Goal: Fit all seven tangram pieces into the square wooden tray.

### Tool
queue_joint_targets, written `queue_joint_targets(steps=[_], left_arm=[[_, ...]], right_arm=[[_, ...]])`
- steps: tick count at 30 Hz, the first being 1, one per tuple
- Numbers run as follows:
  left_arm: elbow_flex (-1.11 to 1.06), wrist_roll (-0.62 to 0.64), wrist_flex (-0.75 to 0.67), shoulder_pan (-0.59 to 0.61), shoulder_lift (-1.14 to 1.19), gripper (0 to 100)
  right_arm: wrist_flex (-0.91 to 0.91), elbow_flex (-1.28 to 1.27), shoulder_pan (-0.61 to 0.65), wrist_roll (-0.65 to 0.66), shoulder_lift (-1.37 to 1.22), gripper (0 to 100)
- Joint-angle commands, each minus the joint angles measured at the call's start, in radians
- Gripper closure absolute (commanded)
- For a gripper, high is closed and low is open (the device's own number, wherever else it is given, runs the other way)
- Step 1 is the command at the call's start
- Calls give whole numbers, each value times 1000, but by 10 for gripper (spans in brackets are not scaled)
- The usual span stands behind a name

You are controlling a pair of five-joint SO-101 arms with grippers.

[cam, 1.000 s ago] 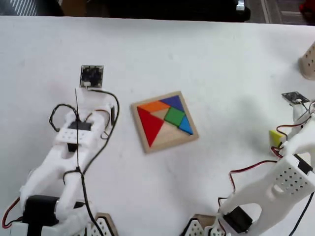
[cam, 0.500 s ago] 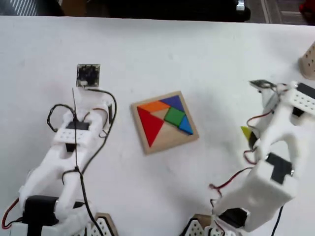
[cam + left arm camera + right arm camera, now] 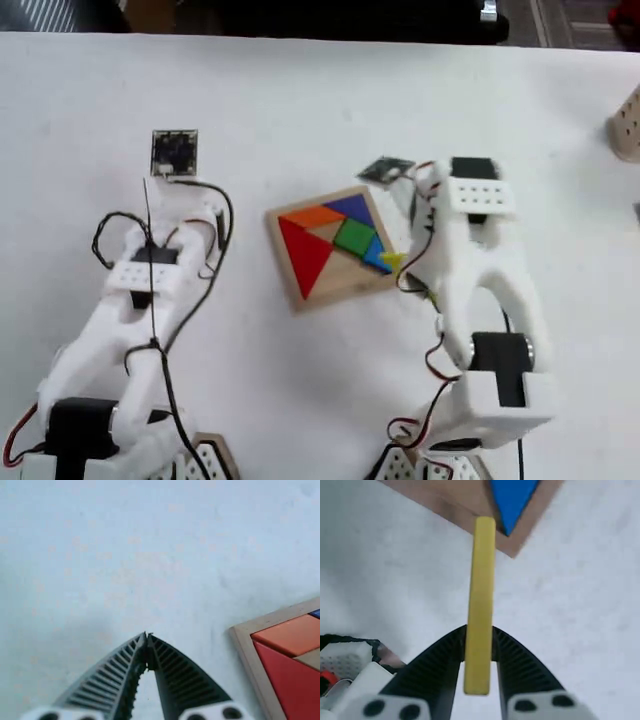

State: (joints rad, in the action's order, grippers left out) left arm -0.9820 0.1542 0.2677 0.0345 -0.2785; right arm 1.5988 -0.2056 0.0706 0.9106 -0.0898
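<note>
The square wooden tray [image 3: 345, 285] lies mid-table, turned at an angle. It holds an orange piece [image 3: 312, 216], a purple piece [image 3: 352, 207], a green square [image 3: 354, 236], a blue piece [image 3: 376, 255] and a red triangle [image 3: 303, 256]. Bare wood shows along its near side. My right gripper [image 3: 398, 268] hangs at the tray's right edge, shut on a yellow piece [image 3: 392, 262] held on edge. In the right wrist view the yellow piece [image 3: 481, 595] stands over the tray's corner [image 3: 532, 522] beside the blue piece [image 3: 512, 497]. My left gripper [image 3: 226, 232] is shut and empty, left of the tray [image 3: 242, 642].
A perforated wooden object [image 3: 627, 125] stands at the table's right edge. The arm bases and loose cables [image 3: 160, 340] take up the front edge. Open white table lies behind the tray and at the far left.
The right arm has swung left from the table's right side, carrying the yellow piece to the tray's right edge. The left arm has shifted only slightly.
</note>
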Motion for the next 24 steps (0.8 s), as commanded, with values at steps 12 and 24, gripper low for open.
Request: queue_joint_targets(steps=[12,24], left_arm=[[17,-21,-135,128,-42,972],[17,-25,-153,133,-42,973]], right_arm=[[-107,80,246,290,-71,981],[-203,86,366,551,-208,981]])
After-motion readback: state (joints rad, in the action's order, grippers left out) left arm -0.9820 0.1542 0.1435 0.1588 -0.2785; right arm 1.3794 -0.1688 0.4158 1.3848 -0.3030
